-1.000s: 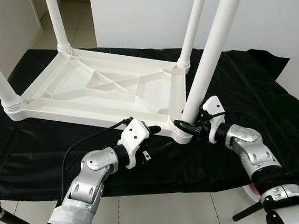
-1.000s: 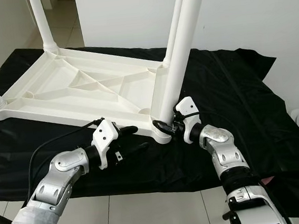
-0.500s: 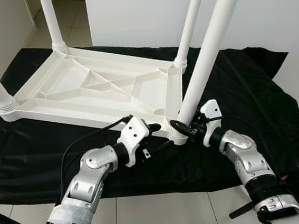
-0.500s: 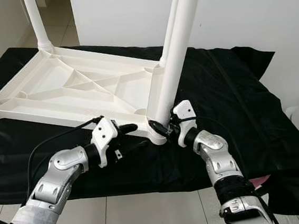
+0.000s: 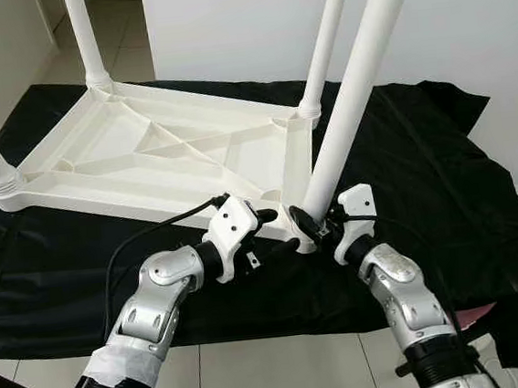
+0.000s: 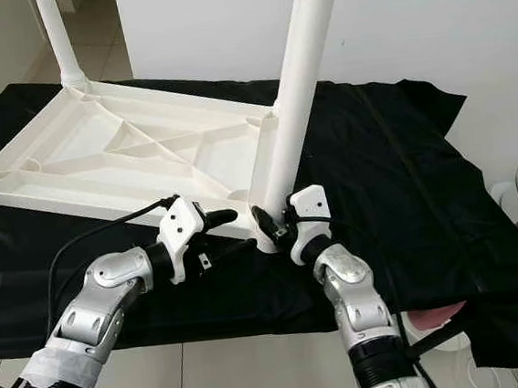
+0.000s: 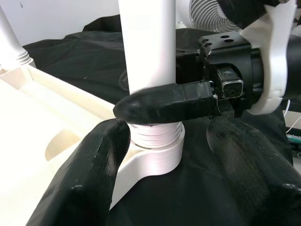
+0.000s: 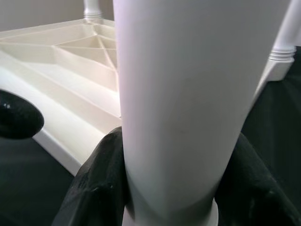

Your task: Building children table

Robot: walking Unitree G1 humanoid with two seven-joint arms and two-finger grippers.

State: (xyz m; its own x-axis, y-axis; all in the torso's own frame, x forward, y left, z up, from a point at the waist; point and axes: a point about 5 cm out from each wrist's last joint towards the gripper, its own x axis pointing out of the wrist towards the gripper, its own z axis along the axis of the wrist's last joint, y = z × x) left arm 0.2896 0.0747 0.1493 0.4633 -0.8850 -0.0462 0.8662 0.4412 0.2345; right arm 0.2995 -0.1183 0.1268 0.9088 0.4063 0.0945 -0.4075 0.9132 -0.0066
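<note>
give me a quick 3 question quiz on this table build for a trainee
1. True or false: the white table top lies upside down on the black cloth.
2. Which pincer is clamped around the nearest table leg? A) left B) right C) neither
3. Fill in: the left pincer sits by the corner ____ that the leg goes into.

Key
1. True; its ribbed underside faces up.
2. B; the right pincer has a finger on each side of the leg, low down.
3. socket; the left pincer is open beside it, gripping nothing.
</note>
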